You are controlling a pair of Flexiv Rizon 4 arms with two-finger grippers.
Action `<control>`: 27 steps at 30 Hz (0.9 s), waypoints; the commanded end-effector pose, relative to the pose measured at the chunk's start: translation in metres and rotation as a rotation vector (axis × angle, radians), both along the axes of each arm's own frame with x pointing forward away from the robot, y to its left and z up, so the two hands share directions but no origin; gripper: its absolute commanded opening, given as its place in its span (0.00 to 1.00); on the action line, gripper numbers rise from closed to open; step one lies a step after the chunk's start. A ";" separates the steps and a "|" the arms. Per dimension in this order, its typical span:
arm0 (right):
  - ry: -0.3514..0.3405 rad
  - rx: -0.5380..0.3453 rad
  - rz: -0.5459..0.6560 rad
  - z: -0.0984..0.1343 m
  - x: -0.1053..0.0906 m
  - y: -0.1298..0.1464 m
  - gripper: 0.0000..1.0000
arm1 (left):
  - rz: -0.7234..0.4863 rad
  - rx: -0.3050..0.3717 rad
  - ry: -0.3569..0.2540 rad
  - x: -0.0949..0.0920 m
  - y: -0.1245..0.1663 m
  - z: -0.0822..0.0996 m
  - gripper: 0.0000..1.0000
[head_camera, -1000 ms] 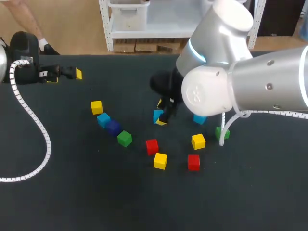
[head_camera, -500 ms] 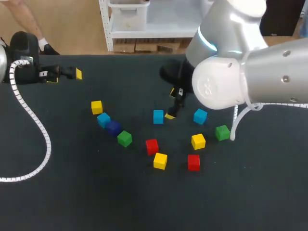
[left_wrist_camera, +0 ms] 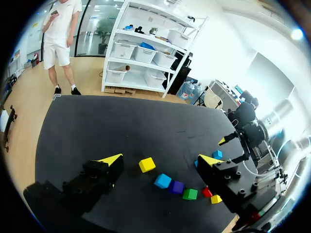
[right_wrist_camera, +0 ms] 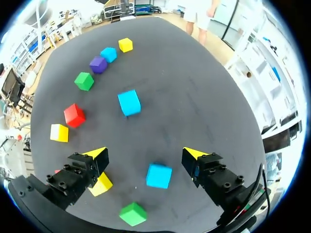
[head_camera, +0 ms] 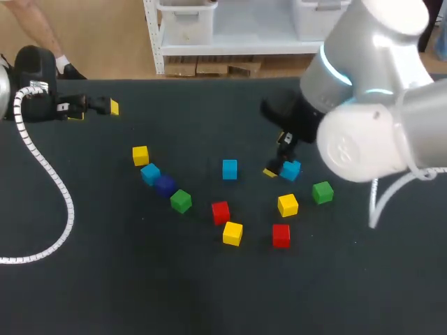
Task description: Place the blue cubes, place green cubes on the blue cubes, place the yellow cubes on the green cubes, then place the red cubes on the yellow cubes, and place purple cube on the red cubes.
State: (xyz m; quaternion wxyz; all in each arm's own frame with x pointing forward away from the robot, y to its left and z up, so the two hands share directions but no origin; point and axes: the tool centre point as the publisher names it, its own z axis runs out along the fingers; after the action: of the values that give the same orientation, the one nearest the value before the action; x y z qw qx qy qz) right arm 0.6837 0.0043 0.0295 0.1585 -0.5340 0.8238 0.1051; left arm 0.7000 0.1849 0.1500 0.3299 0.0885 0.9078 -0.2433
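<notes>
As I hang over the table, right gripper point(right_wrist_camera: 145, 153): fingers wide apart, clamped on nothing; black bolted blocks with yellow wedge tips.
Near blue cube point(right_wrist_camera: 159, 175): under the right gripper, between its fingers, touching neither; flat matte faces, crisp edges.
Second blue cube point(right_wrist_camera: 129, 103): ahead of the right gripper, on its own.
Row, farther ahead: row green cube point(right_wrist_camera: 84, 81), purple cube point(right_wrist_camera: 98, 64), third blue cube point(right_wrist_camera: 109, 54), row yellow cube point(right_wrist_camera: 125, 44); close together in a slanting line.
Out past one right finger: first red cube point(right_wrist_camera: 74, 115), outer yellow cube point(right_wrist_camera: 59, 132).
Near yellow cube point(right_wrist_camera: 101, 184): just beside that same finger.
Near green cube point(right_wrist_camera: 132, 213): behind the near blue cube, towards my wrist.
Left gripper point(left_wrist_camera: 160, 159): fingers spread apart, holding nothing; the row lies ahead of it, well apart.
Table point(head_camera: 140, 279): dark, dull, even surface.
Hose point(head_camera: 49, 174): white, ribbed, looping from my left arm across the table.
Head view only: second red cube point(head_camera: 281, 235) shown whole; in the right wrist view it is almost hidden behind a finger.
Right wrist view only: clear gaps on both sides of the near blue cube; from above, a fingertip overlaps it.
Left wrist view only: my right gripper seen off to the right.
</notes>
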 end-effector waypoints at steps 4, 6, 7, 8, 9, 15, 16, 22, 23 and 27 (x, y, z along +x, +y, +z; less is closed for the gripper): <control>-0.045 -0.005 -0.060 -0.004 -0.008 -0.019 1.00 | 0.000 0.000 0.000 0.000 0.000 0.000 1.00; -0.043 -0.005 -0.067 -0.005 -0.009 -0.021 1.00 | 0.000 0.000 0.000 0.000 0.000 0.000 1.00; -0.042 -0.004 -0.070 -0.005 -0.010 -0.022 1.00 | 0.000 0.000 0.000 0.000 0.000 0.000 1.00; -0.041 -0.003 -0.074 -0.006 -0.011 -0.023 1.00 | 0.000 0.000 0.000 0.000 0.000 0.000 1.00; -0.039 -0.001 -0.077 -0.007 -0.011 -0.024 1.00 | 0.000 0.000 0.000 0.000 0.000 0.000 1.00; -0.026 0.002 -0.102 -0.014 -0.012 -0.030 1.00 | 0.000 0.000 0.000 0.000 0.000 0.000 1.00; -0.026 0.003 -0.104 -0.015 -0.012 -0.031 1.00 | 0.000 0.000 0.000 0.000 0.000 0.000 1.00; -0.015 0.008 -0.117 -0.022 -0.012 -0.034 1.00 | 0.000 0.000 0.000 0.000 0.000 0.000 1.00; -0.013 0.009 -0.117 -0.024 -0.011 -0.034 1.00 | 0.000 0.000 0.000 0.000 0.000 0.000 1.00; -0.007 0.012 -0.118 -0.029 -0.009 -0.033 0.95 | 0.000 0.000 0.000 0.000 0.000 0.000 1.00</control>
State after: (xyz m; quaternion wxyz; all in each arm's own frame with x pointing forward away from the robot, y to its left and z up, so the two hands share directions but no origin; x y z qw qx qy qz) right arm 0.6709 -0.0301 0.0049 0.1710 -0.4840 0.8527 0.0969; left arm 0.7000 0.1849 0.1499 0.3299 0.0885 0.9078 -0.2433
